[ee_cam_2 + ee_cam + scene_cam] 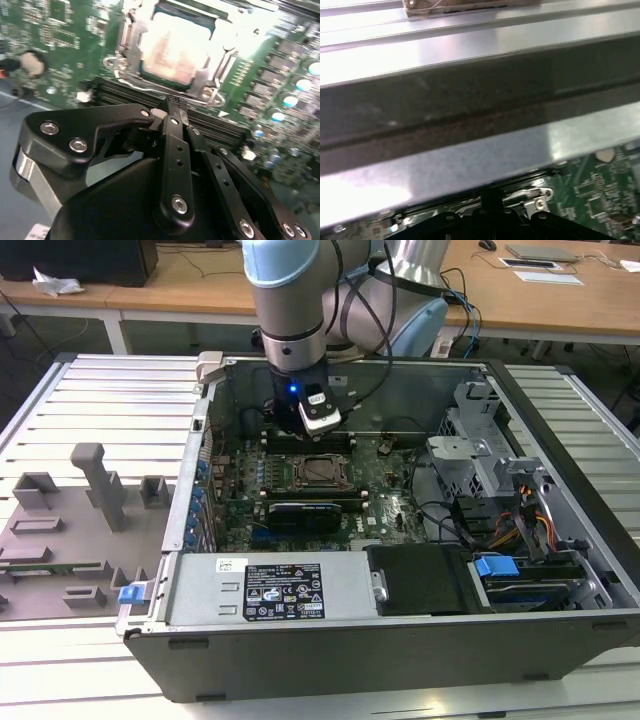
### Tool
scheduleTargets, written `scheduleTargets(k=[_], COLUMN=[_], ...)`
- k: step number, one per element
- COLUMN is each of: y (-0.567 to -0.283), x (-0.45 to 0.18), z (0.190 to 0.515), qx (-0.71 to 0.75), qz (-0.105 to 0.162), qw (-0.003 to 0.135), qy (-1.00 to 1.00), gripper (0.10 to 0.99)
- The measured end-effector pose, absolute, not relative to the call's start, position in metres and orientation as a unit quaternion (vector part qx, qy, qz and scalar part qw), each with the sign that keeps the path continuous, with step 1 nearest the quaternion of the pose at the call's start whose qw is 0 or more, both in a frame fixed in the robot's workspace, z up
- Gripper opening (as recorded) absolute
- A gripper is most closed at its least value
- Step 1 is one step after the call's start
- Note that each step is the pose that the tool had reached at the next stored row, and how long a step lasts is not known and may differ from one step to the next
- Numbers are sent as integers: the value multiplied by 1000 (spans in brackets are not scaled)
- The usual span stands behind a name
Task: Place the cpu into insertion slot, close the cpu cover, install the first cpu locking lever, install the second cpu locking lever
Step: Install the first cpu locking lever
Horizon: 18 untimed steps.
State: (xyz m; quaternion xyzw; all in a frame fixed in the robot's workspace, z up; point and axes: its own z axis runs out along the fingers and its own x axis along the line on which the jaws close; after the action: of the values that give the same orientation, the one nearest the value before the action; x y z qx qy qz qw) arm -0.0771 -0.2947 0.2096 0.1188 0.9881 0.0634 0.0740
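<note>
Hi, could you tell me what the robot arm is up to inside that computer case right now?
The arm reaches into the open computer case, its gripper poised just above the green motherboard beside the insertion slot. In the second wrist view the fingers are pressed together with nothing between them. The cpu already sits in the slot, and the silvery cpu cover appears to lie down around it. Whether the locking levers are latched cannot be made out.
</note>
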Motion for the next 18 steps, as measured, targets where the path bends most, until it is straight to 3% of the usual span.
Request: scheduleTargets(k=[7, 14, 18], y=[-296, -297, -304], x=[-62, -52, -52], z=[210, 211, 212], qx=[119, 119, 119], qz=[60, 30, 26], qw=[66, 40, 39], qy=[989, 992, 992], gripper=[106, 106, 106])
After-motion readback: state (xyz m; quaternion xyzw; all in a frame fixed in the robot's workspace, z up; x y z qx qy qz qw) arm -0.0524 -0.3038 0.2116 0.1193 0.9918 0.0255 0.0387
